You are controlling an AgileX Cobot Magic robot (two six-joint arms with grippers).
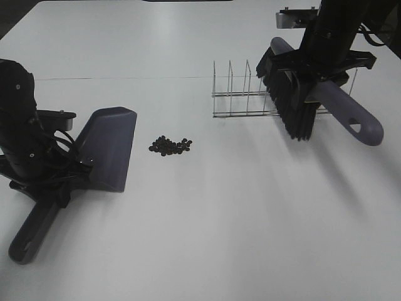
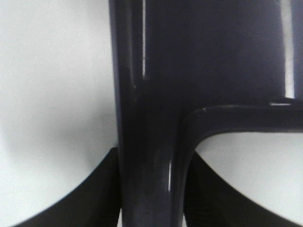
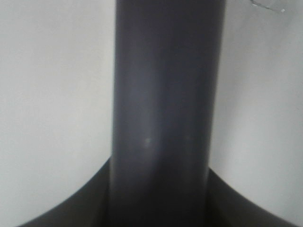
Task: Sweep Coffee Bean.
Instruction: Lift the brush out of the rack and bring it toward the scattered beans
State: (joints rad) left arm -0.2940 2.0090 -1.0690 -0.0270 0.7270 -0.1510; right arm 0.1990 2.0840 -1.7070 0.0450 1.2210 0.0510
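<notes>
Coffee beans (image 1: 170,146) lie near dustpan (image 1: 111,147) lip, with bare surface (image 1: 219,226) around them; left claw (image 1: 70,170) clamps dustpan handle, right claw (image 1: 316,84) clamps brush (image 1: 289,103) handle beside wire rack (image 1: 241,94).

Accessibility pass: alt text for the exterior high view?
A small pile of dark brown coffee beans lies on a white table, just right of a grey-purple plastic dustpan whose handle the left gripper holds. Far right, the right gripper holds a purple-handled, black-bristled brush at the end of a thin wire rack.
</notes>
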